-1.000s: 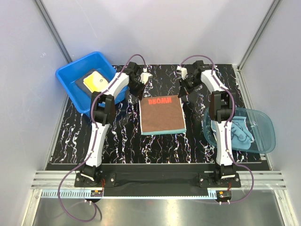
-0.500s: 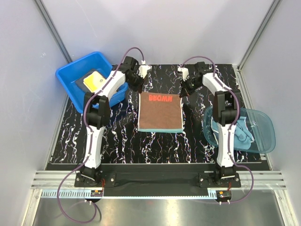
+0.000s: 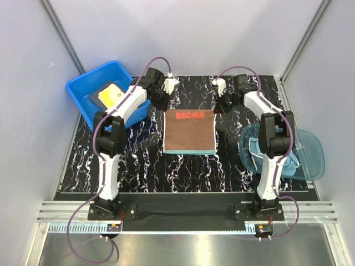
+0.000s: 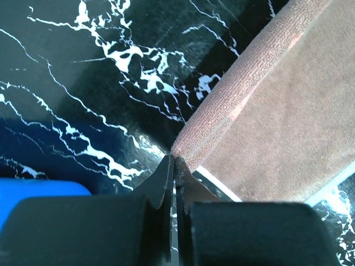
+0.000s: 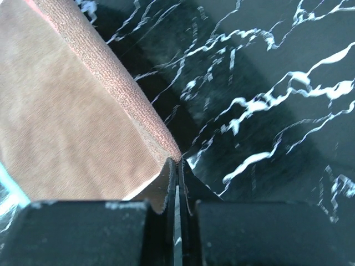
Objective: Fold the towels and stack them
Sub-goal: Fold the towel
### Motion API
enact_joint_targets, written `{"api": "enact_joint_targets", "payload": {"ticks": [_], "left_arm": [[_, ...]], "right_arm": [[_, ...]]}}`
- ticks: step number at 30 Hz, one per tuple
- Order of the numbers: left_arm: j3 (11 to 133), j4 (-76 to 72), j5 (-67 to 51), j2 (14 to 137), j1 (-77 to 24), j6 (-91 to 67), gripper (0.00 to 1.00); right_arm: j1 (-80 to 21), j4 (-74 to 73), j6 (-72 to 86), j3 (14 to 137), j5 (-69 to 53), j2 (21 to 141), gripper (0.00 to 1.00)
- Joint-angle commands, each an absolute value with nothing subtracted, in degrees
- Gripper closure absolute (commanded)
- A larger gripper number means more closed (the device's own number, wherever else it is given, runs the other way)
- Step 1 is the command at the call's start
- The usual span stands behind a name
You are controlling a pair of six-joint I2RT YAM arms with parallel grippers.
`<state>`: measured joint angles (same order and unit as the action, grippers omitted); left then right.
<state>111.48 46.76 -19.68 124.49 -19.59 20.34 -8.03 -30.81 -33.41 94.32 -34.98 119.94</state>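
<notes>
The white-and-black left arm (image 3: 111, 138) and right arm (image 3: 272, 138) stretch forward, forearms angled inward. The left end effector (image 3: 164, 105) and right end effector (image 3: 218, 106) sit low, jaws pressed together, each pinching a far corner of the brown cloth towel (image 3: 189, 132).

Black marble-patterned worktop (image 3: 138, 160) with white veining, evenly lit. Plain pale grey walls (image 3: 183, 33) on three sides. Silver aluminium posts (image 3: 62, 33) at rear corners; ribbed metal rail (image 3: 61, 211) along near edge.

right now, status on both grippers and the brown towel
Left gripper shut on brown towel, far-left corner. Right gripper shut on far-right corner. Nothing lying on it.
</notes>
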Motion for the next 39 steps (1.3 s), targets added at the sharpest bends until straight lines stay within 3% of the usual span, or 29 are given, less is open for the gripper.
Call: {"api": "enact_joint_targets", "payload": {"ticks": [1, 16, 39], "left_arm": [[108.0, 44.2, -16.0, 117.8, -20.2, 20.4, 1.0], [90.1, 40.7, -14.5, 104.7, -23.3, 16.8, 1.0], [73.2, 39.6, -14.7, 94.1, -27.9, 11.4, 1.0]], "right_arm": [[-8.2, -25.9, -34.1, 89.1, -33.7, 112.1, 1.0], [-12.5, -15.5, -23.5, 64.8, -28.6, 94.8, 1.0], [-16.7, -20.7, -15.2, 53.3, -21.3, 86.5, 1.0]]}}
